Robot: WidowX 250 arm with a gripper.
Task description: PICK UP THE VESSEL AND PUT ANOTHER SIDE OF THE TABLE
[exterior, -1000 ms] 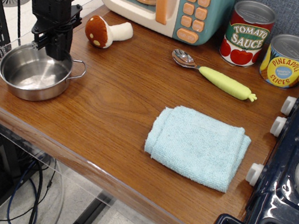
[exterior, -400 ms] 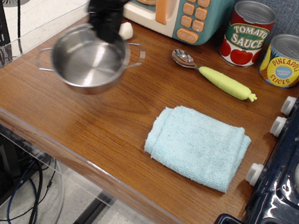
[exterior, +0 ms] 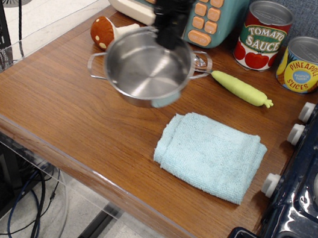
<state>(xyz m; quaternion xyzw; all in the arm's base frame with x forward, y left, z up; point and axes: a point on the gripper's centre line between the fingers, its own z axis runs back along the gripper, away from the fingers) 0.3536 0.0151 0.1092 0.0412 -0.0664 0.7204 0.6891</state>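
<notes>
The vessel (exterior: 145, 71), a shiny steel pot with two wire loop handles, hangs in the air over the middle of the brown wooden table (exterior: 74, 117), tilted slightly. My black gripper (exterior: 170, 35) comes down from above and is shut on the pot's far rim. The pot hovers just left of and above the light blue cloth (exterior: 211, 155). It hides part of the spoon behind it.
A toy mushroom (exterior: 103, 31) lies at the back left. A toy microwave (exterior: 213, 12) stands at the back, with a tomato sauce can (exterior: 264, 36) and a pineapple can (exterior: 304, 64) to its right. A green-handled spoon (exterior: 240, 88) lies mid-back. A dark blue toy stove (exterior: 313, 181) fills the right edge.
My gripper lifted the pot off the table's left end and carried it rightward, from the left edge to above the table's middle. The mushroom is in view again.
</notes>
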